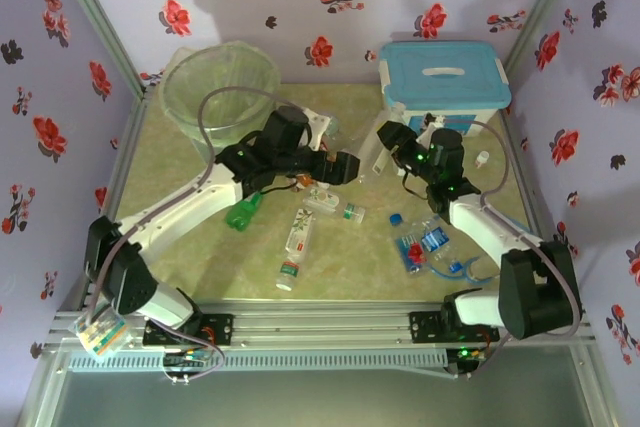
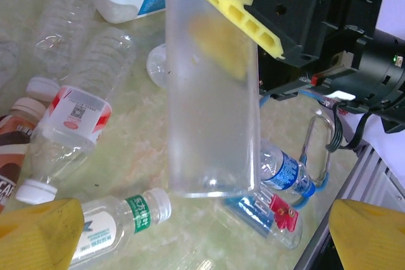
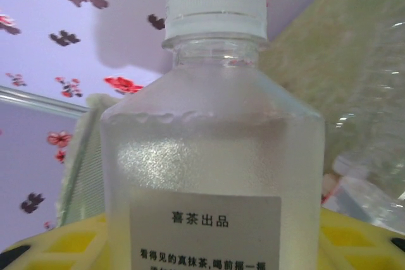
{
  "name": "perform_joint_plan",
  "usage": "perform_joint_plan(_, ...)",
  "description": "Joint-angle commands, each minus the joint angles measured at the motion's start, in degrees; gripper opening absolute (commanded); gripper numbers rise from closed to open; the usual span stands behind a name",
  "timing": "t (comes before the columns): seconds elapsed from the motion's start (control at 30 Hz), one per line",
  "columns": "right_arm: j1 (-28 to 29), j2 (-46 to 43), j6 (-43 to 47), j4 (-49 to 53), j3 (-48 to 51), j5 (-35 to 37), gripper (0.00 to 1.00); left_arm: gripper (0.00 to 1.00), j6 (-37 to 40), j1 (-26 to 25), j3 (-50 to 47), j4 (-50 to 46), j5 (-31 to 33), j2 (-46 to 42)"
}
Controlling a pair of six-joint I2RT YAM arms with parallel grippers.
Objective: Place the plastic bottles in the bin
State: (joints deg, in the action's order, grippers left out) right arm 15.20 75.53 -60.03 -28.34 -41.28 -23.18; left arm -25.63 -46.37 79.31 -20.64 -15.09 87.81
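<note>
We see the right gripper (image 3: 212,243) closed on a frosted bottle (image 3: 215,169). Its yellow pads (image 3: 60,245) press the labelled body from both sides, and the white cap points away from the wrist. From above, this bottle is held over the middle of the table, between the bin (image 1: 185,107) at the far left and the white box with a blue lid (image 1: 445,77) at the far right, well apart from the bin. The left gripper (image 2: 202,235) stands wide open and holds nothing, with the frosted bottle just beyond its fingertips (image 2: 38,232). Other plastic bottles lie on the table: a green bottle (image 1: 243,213) near the left arm, a red-labelled clear bottle (image 2: 76,115), a green-labelled bottle (image 2: 120,216) and a blue-labelled bottle (image 2: 288,172) to the near right.
</note>
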Motion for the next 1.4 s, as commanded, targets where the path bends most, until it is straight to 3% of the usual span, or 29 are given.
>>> perform_joint_plan(0.0, 1.2, 1.3, -2.8, -8.8, -0.2, -5.1, 0.56, 1.00, 0.2, -0.7, 3.8, -0.4, -0.8, 2.4)
perform_joint_plan(0.53, 4.6, 3.3, -3.1, -11.2, -2.6, -8.7, 0.57, 0.98, 2.8, -1.8, 9.4, -2.7, 1.6, 10.8)
perform_joint_plan(0.9, 4.7, 3.7, -3.8, -11.7, -2.5, -9.1, 0.58, 0.59, 2.5, -1.8, 8.4, -1.2, 1.9, 10.4)
perform_joint_plan(0.97, 4.6, 3.6, -3.6, -11.6, -2.5, -9.0, 0.64, 0.57, 2.4, -1.8, 8.2, -1.3, 1.9, 10.2)
perform_joint_plan(1.17, 3.9, 1.9, -1.4, -7.7, -2.8, -8.0, 0.94, 0.55, 2.8, -1.4, 8.1, -1.5, 2.1, 9.3)
perform_joint_plan(1.23, 2.0, 0.4, -1.7, -5.3, -3.0, -8.1, 0.99, 0.53, 3.3, -1.1, 8.2, -2.0, 2.2, 8.4)
perform_joint_plan(1.37, -3.7, -4.4, -3.4, -0.6, -1.5, -6.8, 0.99, 0.51, 4.6, 0.3, 8.6, -3.5, 3.2, 6.4)
